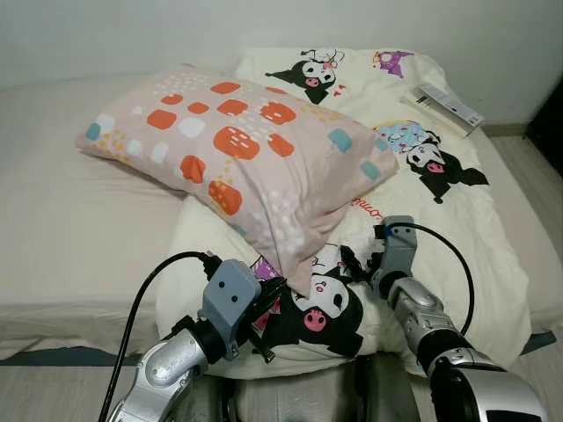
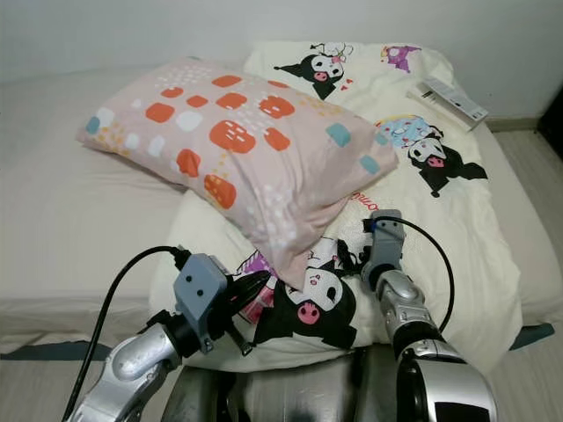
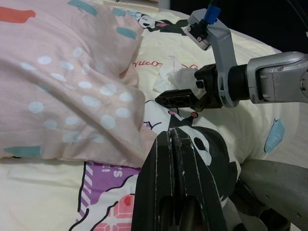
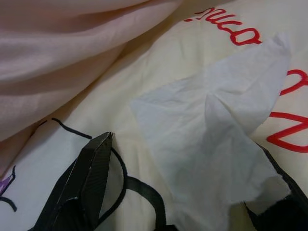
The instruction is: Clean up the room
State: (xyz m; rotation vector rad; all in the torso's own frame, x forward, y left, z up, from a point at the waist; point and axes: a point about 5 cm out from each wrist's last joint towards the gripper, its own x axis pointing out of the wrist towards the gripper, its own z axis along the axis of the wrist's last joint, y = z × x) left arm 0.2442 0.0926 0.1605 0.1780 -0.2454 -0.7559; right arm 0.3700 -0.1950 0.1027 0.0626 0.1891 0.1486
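A pink pillow (image 1: 237,149) with orange and white patches lies tilted across a cream blanket (image 1: 457,220) printed with black cartoon figures, spread over a bed (image 1: 62,220). Near the blanket's far right corner rests a flat white box (image 1: 447,106). The head views show both arms reaching to the near edge of the blanket, just below the pillow's lower corner. The left gripper (image 1: 264,303) sits over a black cartoon figure, and the left wrist view shows its two black fingers (image 3: 180,183) pressed together with nothing between them. That same view looks across to the right gripper (image 3: 180,99), whose tips point at a crumpled white tissue (image 3: 175,77) lying on the blanket beside the pillow's edge. From the head, the tissue is hidden behind the right gripper (image 1: 356,264). The right wrist view brings it close: the tissue (image 4: 216,144) lies flat on the blanket next to red lettering, with one spread finger (image 4: 86,183) to one side and the other at the tissue's near edge, the jaws parted around it and not yet closed.
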